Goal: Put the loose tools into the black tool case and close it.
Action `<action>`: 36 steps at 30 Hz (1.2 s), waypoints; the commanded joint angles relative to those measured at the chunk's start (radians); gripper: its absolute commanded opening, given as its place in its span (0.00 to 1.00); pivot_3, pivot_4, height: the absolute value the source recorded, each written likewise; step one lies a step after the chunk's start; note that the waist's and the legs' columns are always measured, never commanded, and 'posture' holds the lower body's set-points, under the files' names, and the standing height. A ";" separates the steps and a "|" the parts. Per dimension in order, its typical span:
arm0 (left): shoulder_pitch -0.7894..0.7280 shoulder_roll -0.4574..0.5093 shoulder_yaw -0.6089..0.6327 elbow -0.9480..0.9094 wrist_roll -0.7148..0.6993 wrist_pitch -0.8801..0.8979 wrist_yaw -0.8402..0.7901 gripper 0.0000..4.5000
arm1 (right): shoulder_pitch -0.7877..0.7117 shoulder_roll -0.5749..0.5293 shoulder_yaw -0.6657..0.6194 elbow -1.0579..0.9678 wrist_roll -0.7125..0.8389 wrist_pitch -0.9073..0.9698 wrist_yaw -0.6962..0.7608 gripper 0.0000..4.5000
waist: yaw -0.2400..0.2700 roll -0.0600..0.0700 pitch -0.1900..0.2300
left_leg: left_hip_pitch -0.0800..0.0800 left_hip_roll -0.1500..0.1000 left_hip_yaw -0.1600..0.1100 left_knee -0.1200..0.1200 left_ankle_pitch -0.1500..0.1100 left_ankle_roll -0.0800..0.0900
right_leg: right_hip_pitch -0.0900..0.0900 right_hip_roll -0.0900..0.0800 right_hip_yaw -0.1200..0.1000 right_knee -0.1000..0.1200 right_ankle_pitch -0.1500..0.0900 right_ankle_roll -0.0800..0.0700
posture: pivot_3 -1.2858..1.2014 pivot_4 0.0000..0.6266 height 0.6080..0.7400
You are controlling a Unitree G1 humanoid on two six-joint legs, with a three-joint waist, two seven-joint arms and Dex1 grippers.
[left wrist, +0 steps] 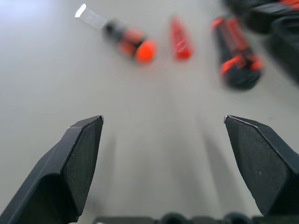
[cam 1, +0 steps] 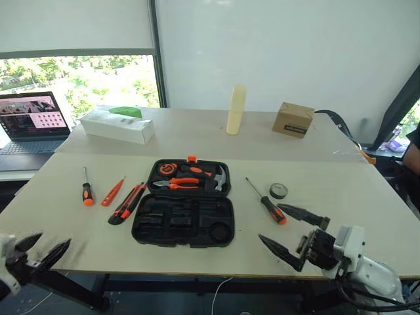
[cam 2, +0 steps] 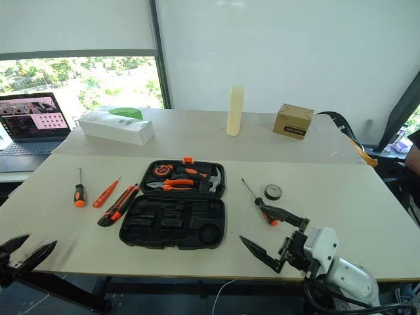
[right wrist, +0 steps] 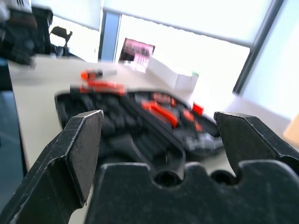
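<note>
Head-camera views: the black tool case (cam 1: 184,203) is lying open and flat near the middle of the table (cam 1: 367,197), so that its moulded slots are facing up to receive tools; the orange-handled pliers (cam 1: 184,184) and small steel hammer (cam 1: 220,177) are already sitting in its far half. Left of the case, the short screwdriver (cam 1: 86,188), the slim orange tester screwdriver (cam 1: 113,191) and the utility knife (cam 1: 128,203) are lying apart from one another, the knife nearest the case; right of the case, the long screwdriver (cam 1: 266,201) and the small black tape roll (cam 1: 278,191) are lying close together. The left gripper (cam 1: 38,251) is hanging at the near table edge, well left of the case, and the right gripper (cam 1: 294,235) is hovering right of the case, close to the long screwdriver's handle, probably placed for a first pick. Left wrist view: its fingers (left wrist: 77,154) are standing wide apart and empty, aimed toward the three left-side tools. Right wrist view: its fingers (right wrist: 81,144) are likewise spread wide, holding nothing, and are pointing across the open case.
</note>
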 commanded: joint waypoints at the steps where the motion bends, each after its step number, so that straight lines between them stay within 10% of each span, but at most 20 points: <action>1: -0.006 -0.005 0.055 -0.080 -0.074 0.121 0.077 0.99 | -0.019 0.020 0.009 -0.032 -0.015 -0.014 -0.030 0.99 | 0.007 -0.002 0.000 | 0.000 0.000 0.000 0.000 0.000 0.000 | 0.000 0.000 0.000 0.000 0.000 0.000 | 0.52 0.24 1.00; 12: -0.714 0.203 -0.136 0.095 -0.103 0.696 0.520 0.99 | -0.045 0.022 0.035 -0.034 -0.041 0.012 -0.050 0.99 | 0.028 -0.008 0.002 | 0.003 -0.001 -0.004 0.001 0.004 -0.005 | 0.004 0.000 -0.004 0.003 0.002 -0.003 | 0.52 0.24 1.00; 19: -1.133 0.166 -0.379 0.514 0.116 0.629 0.557 0.99 | -0.079 0.009 0.063 -0.017 -0.056 0.028 -0.045 0.99 | 0.006 -0.009 0.002 | 0.000 -0.005 -0.003 0.000 0.010 -0.014 | 0.002 0.003 -0.004 0.004 0.002 -0.002 | 0.52 0.24 1.00; 27: -1.283 0.122 -0.504 0.817 0.282 0.431 0.500 0.99 | -0.069 0.000 0.036 -0.010 -0.065 0.027 -0.064 0.99 | 0.003 -0.009 0.002 | -0.003 -0.005 0.001 0.000 0.009 -0.014 | 0.001 0.003 -0.006 0.001 0.001 -0.001 | 0.52 0.24 1.00; 36: -1.295 0.152 -0.417 0.975 0.288 0.397 0.481 0.34 | -0.021 -0.009 -0.003 -0.006 -0.086 0.013 -0.085 1.00 | 0.005 -0.009 0.002 | -0.001 -0.006 -0.001 0.001 0.006 -0.009 | 0.002 0.000 -0.006 0.003 0.001 -0.001 | 0.52 0.24 1.00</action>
